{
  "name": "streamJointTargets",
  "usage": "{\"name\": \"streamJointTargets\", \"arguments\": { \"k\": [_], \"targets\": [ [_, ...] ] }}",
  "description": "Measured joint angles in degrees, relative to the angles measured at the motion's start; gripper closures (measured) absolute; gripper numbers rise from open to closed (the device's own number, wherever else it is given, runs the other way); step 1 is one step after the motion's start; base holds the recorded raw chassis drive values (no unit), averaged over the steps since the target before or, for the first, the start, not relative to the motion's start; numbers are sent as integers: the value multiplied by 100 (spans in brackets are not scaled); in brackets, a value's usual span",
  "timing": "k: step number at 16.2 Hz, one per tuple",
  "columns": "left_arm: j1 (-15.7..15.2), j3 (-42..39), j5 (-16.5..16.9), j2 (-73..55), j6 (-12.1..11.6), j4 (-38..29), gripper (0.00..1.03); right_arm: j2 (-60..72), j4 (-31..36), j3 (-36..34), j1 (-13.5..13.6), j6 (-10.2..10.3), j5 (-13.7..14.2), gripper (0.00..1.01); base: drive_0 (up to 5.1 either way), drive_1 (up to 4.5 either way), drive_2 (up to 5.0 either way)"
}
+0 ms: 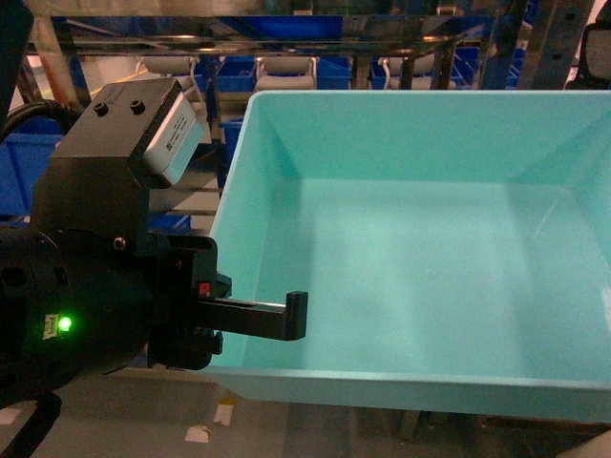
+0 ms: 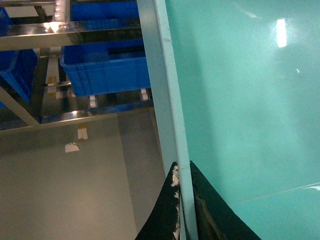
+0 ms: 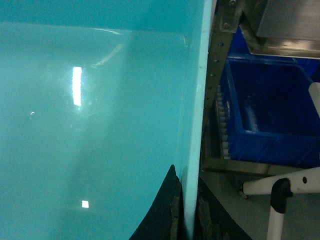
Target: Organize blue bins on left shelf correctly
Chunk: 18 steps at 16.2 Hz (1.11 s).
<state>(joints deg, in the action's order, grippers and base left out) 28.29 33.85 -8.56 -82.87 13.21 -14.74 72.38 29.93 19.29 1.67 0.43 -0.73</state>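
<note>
Black left tool (image 1: 286, 320), clamped over the left rim of the glossy light-turquoise rectangular plastic tub (image 1: 430, 267), right tool (image 3: 186, 212) likewise clenched on its right rim: tub held aloft before the stainless-steel roller shelf (image 2: 75, 35); carrying step, next needing level advance onto a free track.

Black left arm (image 1: 86, 286), green indicator light (image 1: 64, 324), grey-faced wrist camera (image 1: 172, 129)

A smooth grey floor (image 2: 60, 190) is seen below, marked with small scraps of pale tape (image 2: 72, 147). Dark blue crates (image 2: 107, 67) are ranged on steel racking (image 1: 286, 43) in the background. A white tubular frame with a black fitting (image 3: 280, 192) is visible beside one crate.
</note>
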Motion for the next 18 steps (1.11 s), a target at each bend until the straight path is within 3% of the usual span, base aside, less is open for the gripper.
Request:
{"name": "streamJointTargets", "arguments": {
  "k": [16,18],
  "targets": [
    [-31,-17,17,0,2,15,101,0,-22,-4,22,2,-2,99,-491,249,249],
    [-28,-17,17,9,0,-9,101,-2,2,-4,22,2,-2,99,-23,411,-456]
  ]
}}
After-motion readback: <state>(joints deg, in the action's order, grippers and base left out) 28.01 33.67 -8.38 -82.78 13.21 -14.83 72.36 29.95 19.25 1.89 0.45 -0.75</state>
